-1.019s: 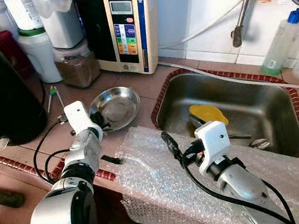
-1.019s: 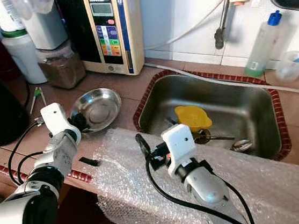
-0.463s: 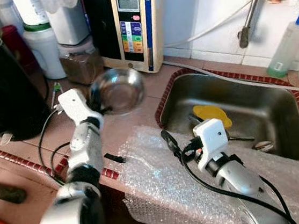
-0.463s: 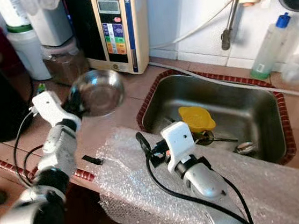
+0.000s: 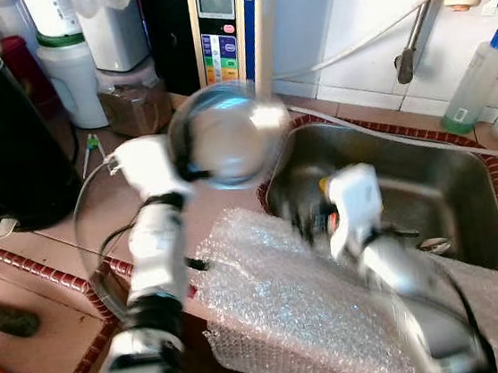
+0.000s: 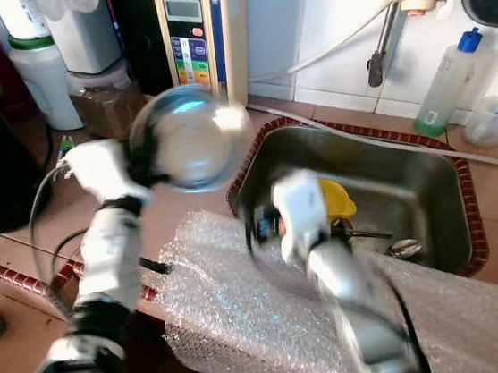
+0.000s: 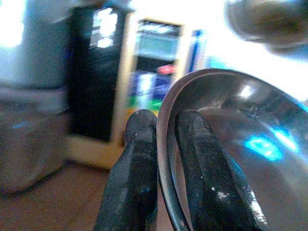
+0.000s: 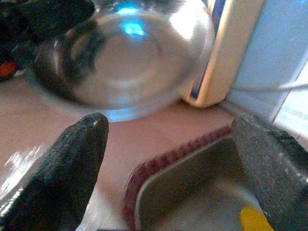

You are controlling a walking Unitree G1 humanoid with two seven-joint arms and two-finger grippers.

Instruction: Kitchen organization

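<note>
The left pincer [image 7: 163,159] grips the rim of a steel bowl [image 5: 225,135], one black finger on each side of the edge, holding it tilted in the air above the tiled surface [image 5: 65,234] near the sink's [image 5: 446,182] corner. To its right, the right pincer [image 8: 173,159] is spread wide open over the bubble wrap [image 5: 280,300] at the sink's near edge, its fingers facing the bowl, blurred.
</note>
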